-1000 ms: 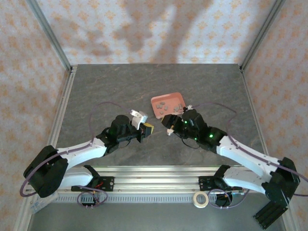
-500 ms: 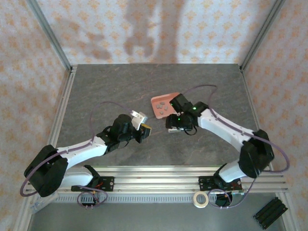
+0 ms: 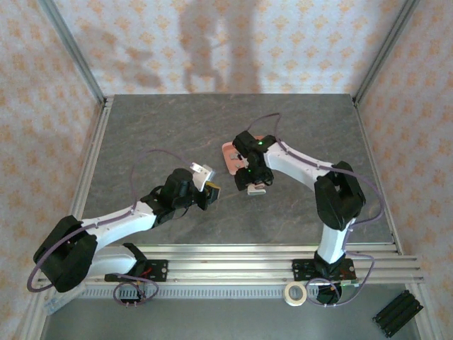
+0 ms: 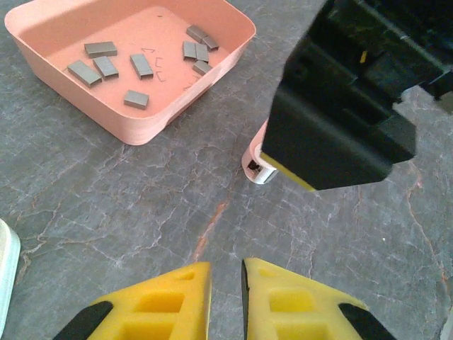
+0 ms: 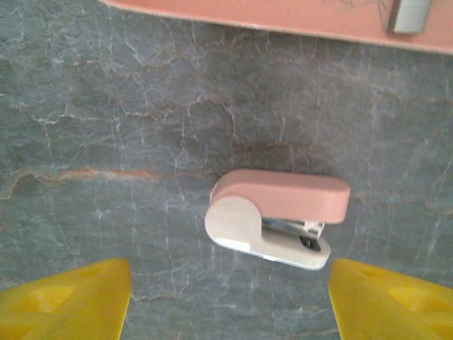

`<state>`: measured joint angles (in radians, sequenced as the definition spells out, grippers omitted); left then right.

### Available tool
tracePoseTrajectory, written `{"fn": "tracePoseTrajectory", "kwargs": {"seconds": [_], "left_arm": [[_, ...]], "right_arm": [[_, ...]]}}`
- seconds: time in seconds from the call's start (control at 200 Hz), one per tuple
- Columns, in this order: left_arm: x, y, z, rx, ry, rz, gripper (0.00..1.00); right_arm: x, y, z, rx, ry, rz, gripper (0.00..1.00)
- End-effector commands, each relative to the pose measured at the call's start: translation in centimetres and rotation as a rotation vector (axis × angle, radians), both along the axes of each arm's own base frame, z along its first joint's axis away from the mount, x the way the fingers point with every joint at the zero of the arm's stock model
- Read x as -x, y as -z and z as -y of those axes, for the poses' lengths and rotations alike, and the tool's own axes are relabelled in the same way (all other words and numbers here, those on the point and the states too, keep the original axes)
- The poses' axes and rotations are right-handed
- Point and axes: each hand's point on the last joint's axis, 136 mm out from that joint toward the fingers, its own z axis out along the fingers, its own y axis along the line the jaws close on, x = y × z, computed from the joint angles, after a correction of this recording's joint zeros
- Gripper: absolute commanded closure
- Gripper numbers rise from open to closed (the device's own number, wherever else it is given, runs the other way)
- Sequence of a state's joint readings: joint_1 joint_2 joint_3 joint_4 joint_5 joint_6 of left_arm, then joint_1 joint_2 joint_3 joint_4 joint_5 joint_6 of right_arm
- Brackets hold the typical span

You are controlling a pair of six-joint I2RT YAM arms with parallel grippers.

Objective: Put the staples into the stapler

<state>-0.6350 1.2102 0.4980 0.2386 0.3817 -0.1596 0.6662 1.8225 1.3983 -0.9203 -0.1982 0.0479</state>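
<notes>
The stapler (image 5: 279, 216) is a small pale pink and beige piece lying on its side on the grey table, metal part away from the tray. My right gripper (image 5: 226, 304) is open above it, one yellow finger on each side, touching nothing. In the top view that gripper (image 3: 256, 185) sits just in front of the pink tray (image 3: 231, 151). The staples (image 4: 141, 65) are several small grey strips lying loose in the tray (image 4: 152, 120). My left gripper (image 4: 226, 297) is shut but for a thin slit, empty, and low over the table a short way left of the stapler (image 4: 256, 161).
The right gripper's black body (image 4: 340, 106) hangs close ahead of the left fingers. The tray's near rim (image 5: 283, 18) lies just beyond the stapler. A tape roll (image 3: 295, 292) and a black block (image 3: 396, 312) lie by the front rail. Frame posts stand at the table corners.
The right arm has swung from the near right to reach in from the tray side, with its gripper staying over the stapler. The left arm has hardly moved.
</notes>
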Motion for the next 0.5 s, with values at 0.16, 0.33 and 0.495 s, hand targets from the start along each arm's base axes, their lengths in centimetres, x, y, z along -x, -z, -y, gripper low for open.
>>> {"fn": "tracePoseTrajectory", "kwargs": {"seconds": [0.16,0.33,0.495], "left_arm": [[-0.5,-0.4,-0.6,0.012,-0.048,0.021,0.8],[-0.5,-0.2,-0.4,0.008,-0.045,0.017,0.79],[-0.7,-0.3,-0.2,0.014,-0.04,0.018,0.79]], "right_arm": [[-0.9,1.4,0.6,0.088,-0.167,-0.007,0.25],[-0.2,2.3,1.8,0.157,-0.182,-0.048,0.25],[1.7,2.5,2.3,0.158,-0.146,-0.14,0.33]]}}
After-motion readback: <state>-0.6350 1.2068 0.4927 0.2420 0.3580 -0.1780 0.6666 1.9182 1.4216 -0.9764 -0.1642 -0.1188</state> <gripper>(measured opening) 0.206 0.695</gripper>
